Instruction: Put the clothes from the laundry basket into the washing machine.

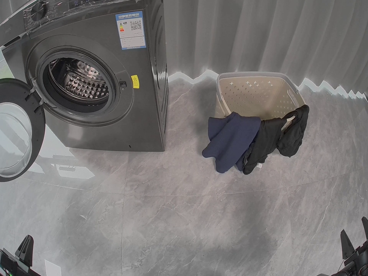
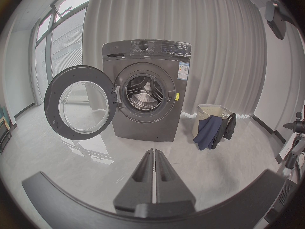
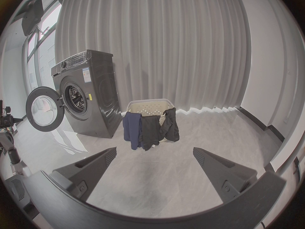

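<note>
Here, clothes [image 1: 232, 138] overhang the laundry basket [image 1: 255, 92] rim; left jaws closed, right jaws wide.

Head cam: high, pitched down at the floor [image 1: 184, 219]; washing machine [image 1: 96, 69] upper left of frame, laundry basket [image 1: 255, 91] right of centre, both mid-range. Left wrist cam: low, level, squarely facing the machine's front, left end effector [image 2: 153, 150] in foreground. Right wrist cam: low, level, facing the basket, machine seen obliquely, right end effector [image 3: 154, 150] in foreground. All three share machine, basket, floor.
</note>
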You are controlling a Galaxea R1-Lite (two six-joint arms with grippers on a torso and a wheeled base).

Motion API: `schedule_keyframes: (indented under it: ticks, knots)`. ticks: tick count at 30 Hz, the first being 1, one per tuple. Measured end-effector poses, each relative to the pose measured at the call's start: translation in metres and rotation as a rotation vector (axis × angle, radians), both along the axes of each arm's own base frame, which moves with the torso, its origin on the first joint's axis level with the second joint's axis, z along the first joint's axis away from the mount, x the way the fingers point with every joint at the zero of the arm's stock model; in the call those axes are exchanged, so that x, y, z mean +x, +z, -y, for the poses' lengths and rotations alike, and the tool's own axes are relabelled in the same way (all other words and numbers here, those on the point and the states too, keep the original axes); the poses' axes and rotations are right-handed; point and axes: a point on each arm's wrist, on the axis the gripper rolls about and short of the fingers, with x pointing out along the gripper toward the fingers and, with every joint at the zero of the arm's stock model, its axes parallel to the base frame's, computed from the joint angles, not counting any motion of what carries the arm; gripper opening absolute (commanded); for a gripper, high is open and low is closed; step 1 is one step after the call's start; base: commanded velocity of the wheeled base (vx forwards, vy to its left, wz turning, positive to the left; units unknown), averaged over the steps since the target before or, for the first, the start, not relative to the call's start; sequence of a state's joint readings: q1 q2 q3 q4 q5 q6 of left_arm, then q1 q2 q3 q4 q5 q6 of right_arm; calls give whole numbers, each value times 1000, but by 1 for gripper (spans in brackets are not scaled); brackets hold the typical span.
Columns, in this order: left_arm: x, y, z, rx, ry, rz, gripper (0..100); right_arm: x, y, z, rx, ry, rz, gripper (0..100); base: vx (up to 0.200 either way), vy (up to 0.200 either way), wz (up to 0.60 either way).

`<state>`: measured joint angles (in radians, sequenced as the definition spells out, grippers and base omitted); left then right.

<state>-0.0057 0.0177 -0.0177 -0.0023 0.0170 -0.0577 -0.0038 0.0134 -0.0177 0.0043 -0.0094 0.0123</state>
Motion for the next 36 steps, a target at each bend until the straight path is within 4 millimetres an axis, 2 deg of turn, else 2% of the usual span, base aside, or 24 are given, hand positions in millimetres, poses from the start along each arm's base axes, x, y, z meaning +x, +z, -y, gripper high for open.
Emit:
schedule_keyframes:
  ticks: [13,36]
  knots:
    - [0,0,0,0,0,0,0,0,0,0,0,-1,0,100,0,0,0]
    - [0,0,0,5,0,0,0,0,0,0,0,-1,-1,100,0,-200,0]
